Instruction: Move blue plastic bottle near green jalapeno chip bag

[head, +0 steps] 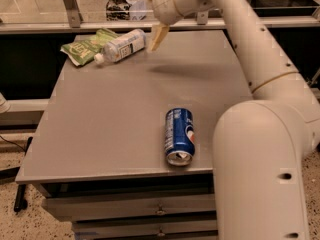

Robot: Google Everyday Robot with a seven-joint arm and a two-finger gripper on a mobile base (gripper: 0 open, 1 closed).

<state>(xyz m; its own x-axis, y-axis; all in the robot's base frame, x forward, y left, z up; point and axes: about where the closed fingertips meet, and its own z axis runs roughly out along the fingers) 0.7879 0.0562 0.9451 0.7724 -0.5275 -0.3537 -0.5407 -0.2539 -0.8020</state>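
Note:
The blue plastic bottle (122,45) lies on its side at the far left of the grey table (115,119), white cap pointing left. It rests against the right edge of the green jalapeno chip bag (87,46), which lies flat in the far left corner. My gripper (146,16) hangs just right of the bottle, raised a little above the table. It is open and empty, with one finger (158,35) pointing down near the bottle's base and the other up by the rail.
A dark blue soda can (179,136) lies on its side near the table's front edge, right of centre. My arm's big white link (260,169) fills the front right. A metal rail (75,25) and glass run behind the table.

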